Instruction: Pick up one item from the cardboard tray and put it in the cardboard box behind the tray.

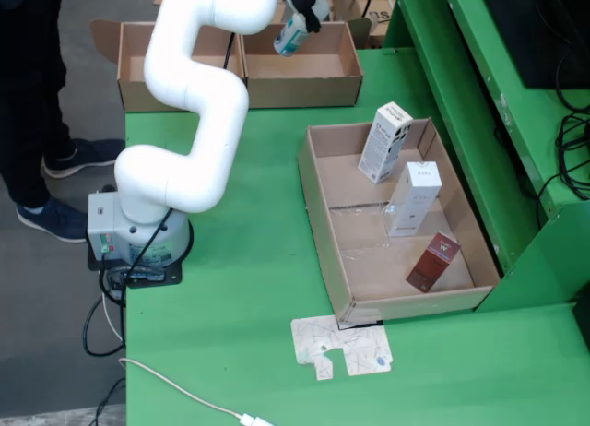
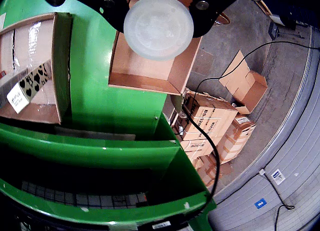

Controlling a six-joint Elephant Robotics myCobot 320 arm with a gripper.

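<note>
In the fixed view my gripper [image 1: 300, 6] hangs at the top, shut on a small white and blue bottle [image 1: 289, 35]. The bottle is held above the open cardboard box [image 1: 304, 77] behind the tray. The wrist view shows the bottle's round white base [image 2: 158, 27] between the black fingers [image 2: 204, 13], over that box's bare floor [image 2: 150, 66]. The cardboard tray [image 1: 318, 205] holds a white box with black pattern [image 1: 385, 142], a plain white box [image 1: 414, 198] and a dark red box [image 1: 433, 262]. The tray's wall [image 2: 61, 66] and the patterned box [image 2: 27, 86] sit left in the wrist view.
A second open box [image 1: 175, 71] stands left of the first. A person's legs [image 1: 28, 94] are at the far left beside the table. A flat cardboard scrap [image 1: 341, 346] and a white cable [image 1: 175, 389] lie near the front. Green shelving [image 1: 479, 122] borders the right. Stacked cartons [image 2: 210, 121] are on the floor.
</note>
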